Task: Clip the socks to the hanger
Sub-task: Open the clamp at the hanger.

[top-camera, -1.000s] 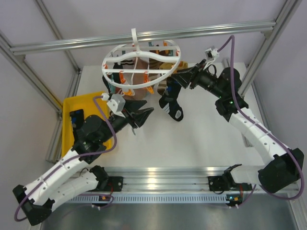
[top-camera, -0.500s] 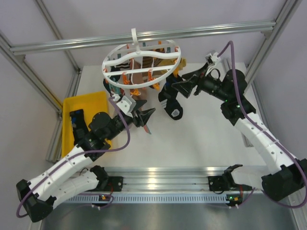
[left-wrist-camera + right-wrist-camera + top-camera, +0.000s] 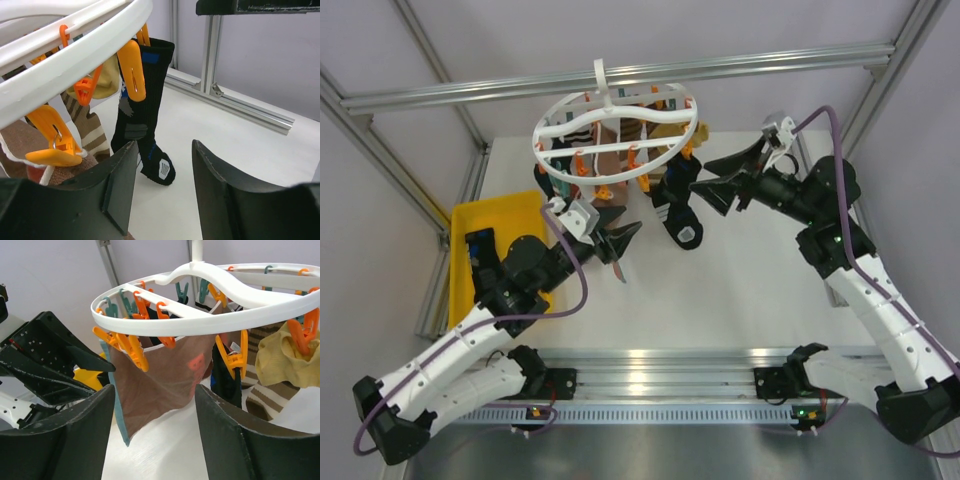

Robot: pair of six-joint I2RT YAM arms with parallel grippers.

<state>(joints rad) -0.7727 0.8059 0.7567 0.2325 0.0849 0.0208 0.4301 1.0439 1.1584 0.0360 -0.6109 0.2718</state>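
The white single-ring hanger is hung above the table rear, with socks clipped beneath. The left gripper and right gripper are spread open, empty, just off its rim.

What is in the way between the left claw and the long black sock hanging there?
Nothing that shows. From the left wrist, the left gripper is open and the black sock hangs from an orange clip straight ahead, with only table showing between them. The striped sock hangs off to one side.
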